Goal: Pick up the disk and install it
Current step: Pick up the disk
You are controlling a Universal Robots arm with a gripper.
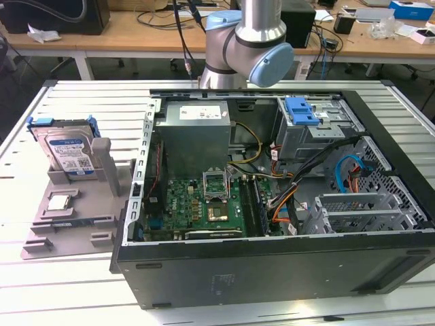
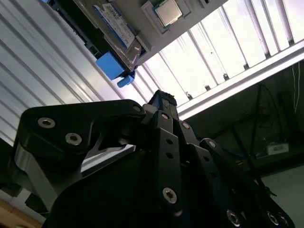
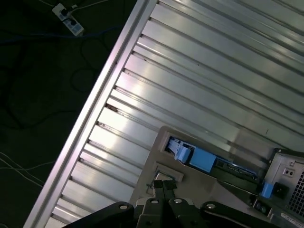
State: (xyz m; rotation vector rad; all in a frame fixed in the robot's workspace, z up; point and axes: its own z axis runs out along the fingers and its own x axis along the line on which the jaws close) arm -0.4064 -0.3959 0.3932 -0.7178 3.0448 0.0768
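The disk (image 1: 66, 151) leans upright in a grey stand (image 1: 68, 210) near the table's edge at the exterior view's left. It is silver with a blue-and-white label, whose print I cannot make out, and a blue carrier runs around its edges. A small square chip (image 1: 60, 202) lies lower on the stand. The table (image 1: 61, 299) is ribbed aluminium slats and also carries an open computer case (image 1: 272, 258) beside the stand. Wooden desks (image 1: 136, 30) strewn with cables stand behind, over a dark floor (image 3: 38, 95). My claw (image 3: 164, 184) hangs high over the table, pressed together on nothing, well apart from the disk.
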